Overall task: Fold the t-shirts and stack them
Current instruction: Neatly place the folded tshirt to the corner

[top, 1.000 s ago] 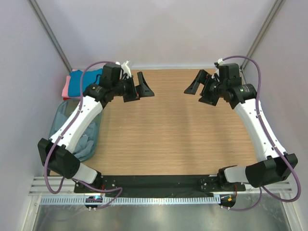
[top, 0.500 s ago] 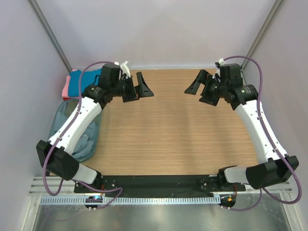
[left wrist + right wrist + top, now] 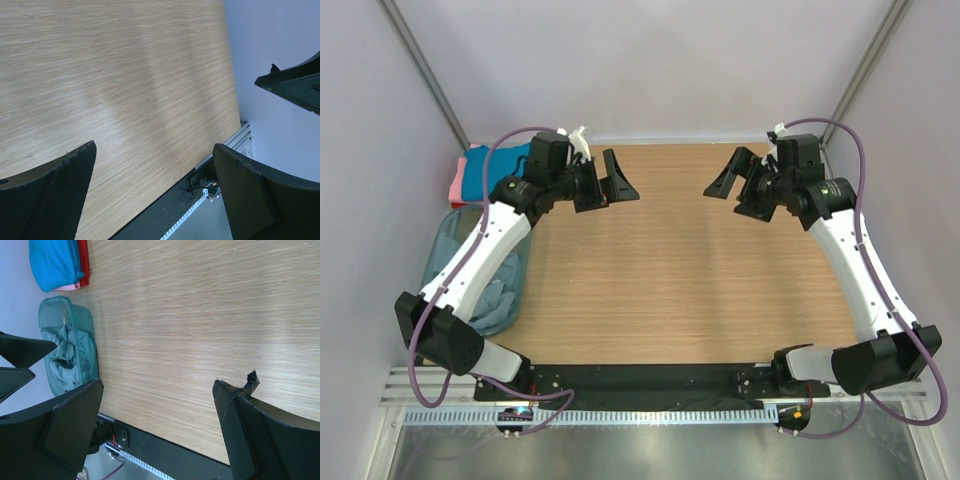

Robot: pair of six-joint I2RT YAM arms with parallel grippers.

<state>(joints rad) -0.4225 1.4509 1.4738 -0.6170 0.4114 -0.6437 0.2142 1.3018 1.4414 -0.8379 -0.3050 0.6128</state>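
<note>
Nothing has shifted this past second: your left gripper (image 3: 608, 185) and right gripper (image 3: 732, 188) both hang released and empty over the far end of the light wooden table (image 3: 680, 270). The folded teal, pink and red cloth t-shirts (image 3: 490, 172) sit stacked at the far left. The crumpled pale grey-blue t-shirts (image 3: 500, 295) wait in the translucent grey-blue plastic bin (image 3: 440, 250) on the left, so you have more to fetch.

No text, label or number can be read anywhere; the base hardware is perhaps too small.

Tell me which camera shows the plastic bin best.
The right wrist view: the bin lies nearly whole there, crumpled grey shirts inside. In the top view the left arm crosses it. The left wrist view misses it.
</note>
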